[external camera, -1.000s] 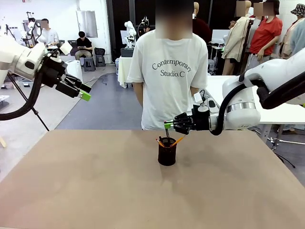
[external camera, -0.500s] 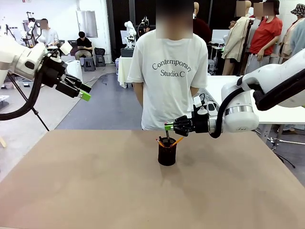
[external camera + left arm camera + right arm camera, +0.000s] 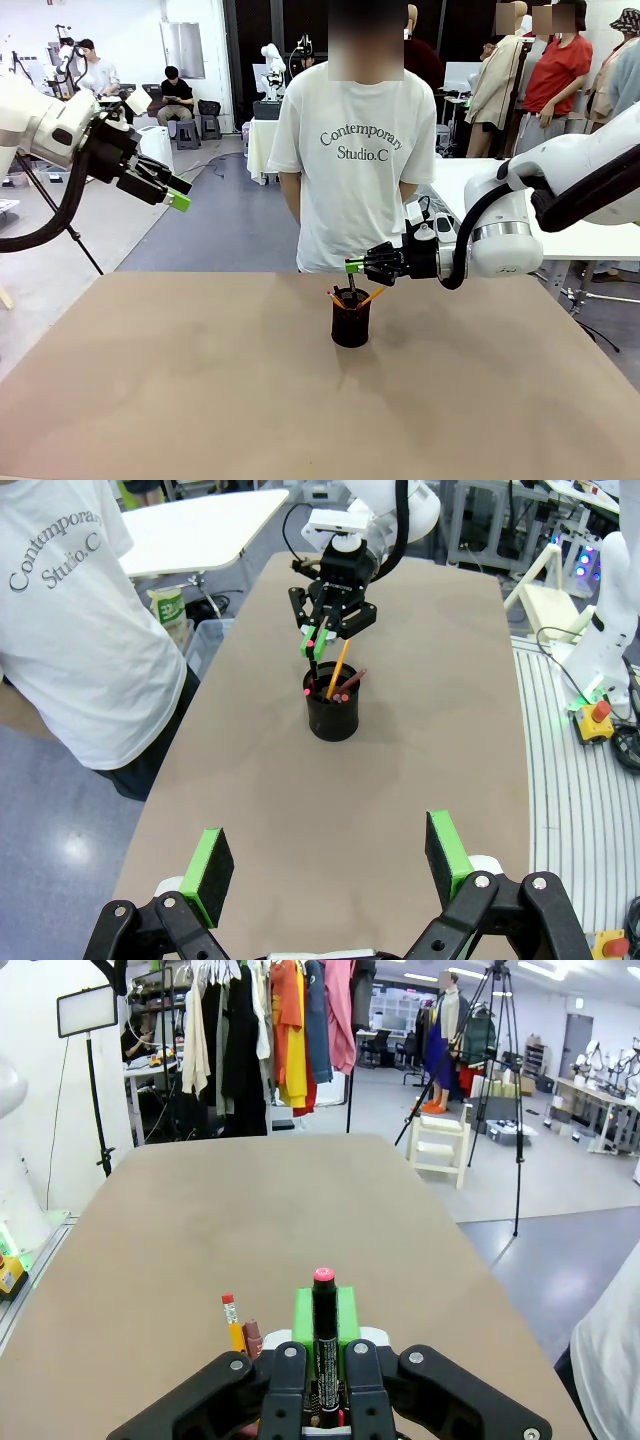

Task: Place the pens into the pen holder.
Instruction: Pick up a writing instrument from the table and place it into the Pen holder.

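Right gripper (image 3: 352,265), drawn back slightly, stays clamped on the marker (image 3: 324,1340) above the holder (image 3: 351,318); both pencils (image 3: 340,670) inside. Left gripper (image 3: 330,865) apart, idle.

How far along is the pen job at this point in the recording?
Done: the yellow-orange pencil and the dark reddish pencil stand in the pen holder. In hand: the right gripper is shut on the black marker, held over the holder with its lower end at the rim. Left: releasing the marker. The left gripper hangs open, off to the side.
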`<act>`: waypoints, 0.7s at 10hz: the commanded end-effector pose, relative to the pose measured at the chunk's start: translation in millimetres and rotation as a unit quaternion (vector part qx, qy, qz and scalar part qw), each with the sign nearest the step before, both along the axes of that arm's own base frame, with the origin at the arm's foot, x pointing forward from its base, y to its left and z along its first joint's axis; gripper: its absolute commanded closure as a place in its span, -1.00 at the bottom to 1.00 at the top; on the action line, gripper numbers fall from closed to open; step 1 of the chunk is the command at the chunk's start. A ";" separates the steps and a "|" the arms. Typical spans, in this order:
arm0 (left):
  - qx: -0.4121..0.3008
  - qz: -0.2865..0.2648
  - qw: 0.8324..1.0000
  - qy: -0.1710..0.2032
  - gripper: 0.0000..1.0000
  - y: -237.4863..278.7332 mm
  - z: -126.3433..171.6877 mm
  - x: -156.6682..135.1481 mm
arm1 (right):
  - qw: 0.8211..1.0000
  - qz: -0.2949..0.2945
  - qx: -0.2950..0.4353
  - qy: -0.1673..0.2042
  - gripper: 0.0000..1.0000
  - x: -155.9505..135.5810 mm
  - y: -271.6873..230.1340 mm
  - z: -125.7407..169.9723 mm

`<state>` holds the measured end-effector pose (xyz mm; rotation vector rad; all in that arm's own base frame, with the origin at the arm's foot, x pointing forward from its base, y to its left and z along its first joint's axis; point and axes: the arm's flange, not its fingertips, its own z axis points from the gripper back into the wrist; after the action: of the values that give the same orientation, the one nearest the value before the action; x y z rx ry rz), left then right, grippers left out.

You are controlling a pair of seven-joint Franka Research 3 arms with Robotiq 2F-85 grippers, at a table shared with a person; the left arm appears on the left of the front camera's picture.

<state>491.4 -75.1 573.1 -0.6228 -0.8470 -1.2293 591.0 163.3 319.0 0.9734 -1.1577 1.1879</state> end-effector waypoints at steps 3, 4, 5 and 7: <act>0.001 0.002 1.000 0.001 -1.00 2.3 0.3 -0.4 | 1.000 0.016 -0.002 0.000 -0.13 -2.6 -3.4 3.4; 0.001 0.002 1.000 0.001 -1.00 2.3 0.3 -0.4 | 1.000 0.016 -0.003 -0.001 -0.50 -1.5 -3.9 3.6; 0.001 0.002 1.000 0.001 -1.00 2.3 0.3 -0.4 | 1.000 0.017 -0.003 -0.003 -0.88 -1.4 -4.2 3.5; 0.001 0.002 1.000 0.001 -1.00 2.3 0.3 -0.4 | 1.000 0.018 -0.003 -0.002 -1.00 -3.1 -5.1 4.3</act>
<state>491.4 -75.1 573.1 -0.6228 -0.8470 -1.2293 590.4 160.1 319.2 0.9850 -1.1545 1.2004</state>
